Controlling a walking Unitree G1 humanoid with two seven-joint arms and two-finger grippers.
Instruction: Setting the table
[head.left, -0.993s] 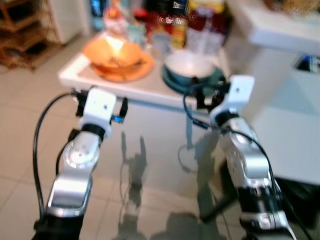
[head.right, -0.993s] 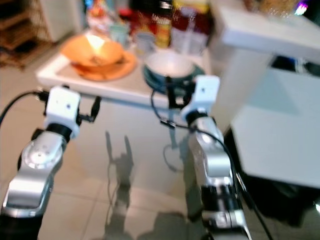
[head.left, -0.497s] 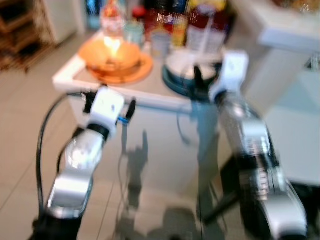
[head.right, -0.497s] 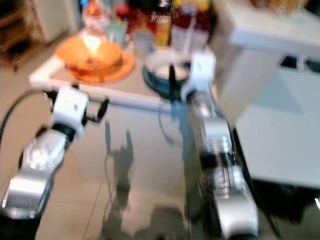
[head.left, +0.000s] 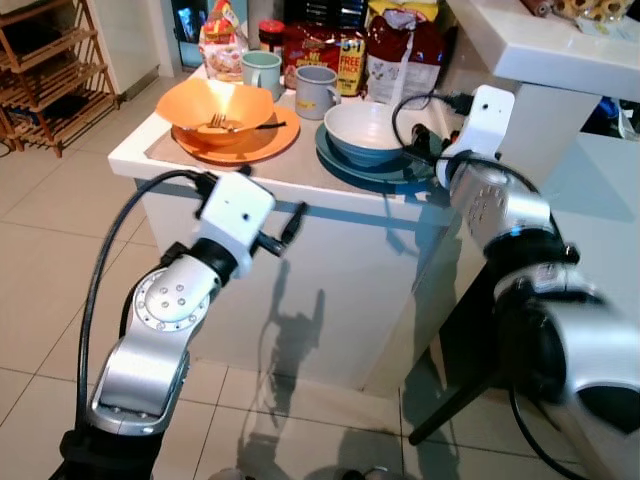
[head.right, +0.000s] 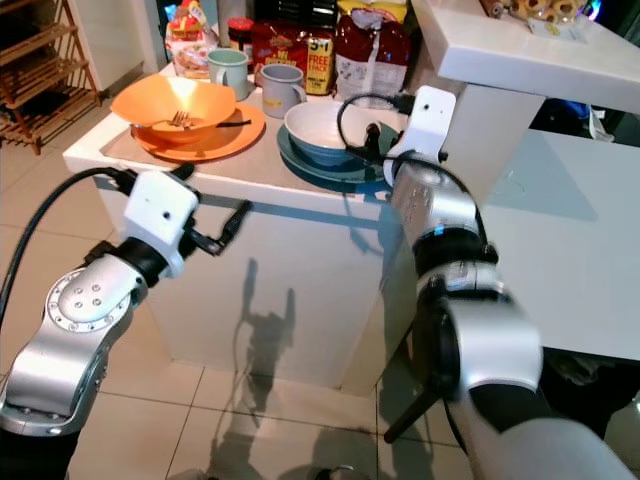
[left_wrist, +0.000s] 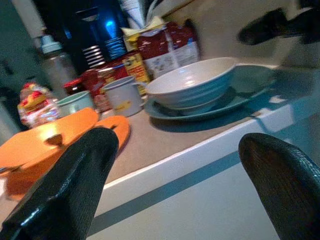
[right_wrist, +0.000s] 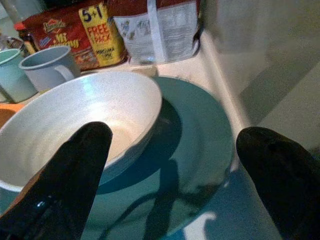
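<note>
Left gripper (head.left: 290, 222): held just short of the white counter (head.left: 300, 185), higher than its near edge; fingers (left_wrist: 70, 185) spread wide, nothing between them.
Right gripper (right_wrist: 170, 175): raised over the near rim of the teal plate (head.left: 345, 160) at the counter's right end; fingers (right_wrist: 75, 165) seen wide apart in the wrist view, one over the bowl rim, one past the plate edge, nothing gripped.
Blue bowl (head.left: 368, 132): seated on the teal plate, upright, empty as far as can be seen.
Orange bowl (head.left: 215, 105): to the left of the teal plate on the counter, resting on an orange plate (head.left: 255, 145), with cutlery (head.left: 240, 124) laid in it.
2 mugs (head.left: 262, 72): behind both plates, side by side, near the counter's far edge.
Food packets (head.left: 400, 50): farthest back, lined behind the mugs.
Risk, judged: the plate lies close to the counter's right edge; a 1-finger nudge on the bowl rim could slide the bowl off centre or tip the stack.
Risk, judged: the wrist cable (head.left: 415, 95) loops above the bowl and could snag the rim on lifting.
</note>
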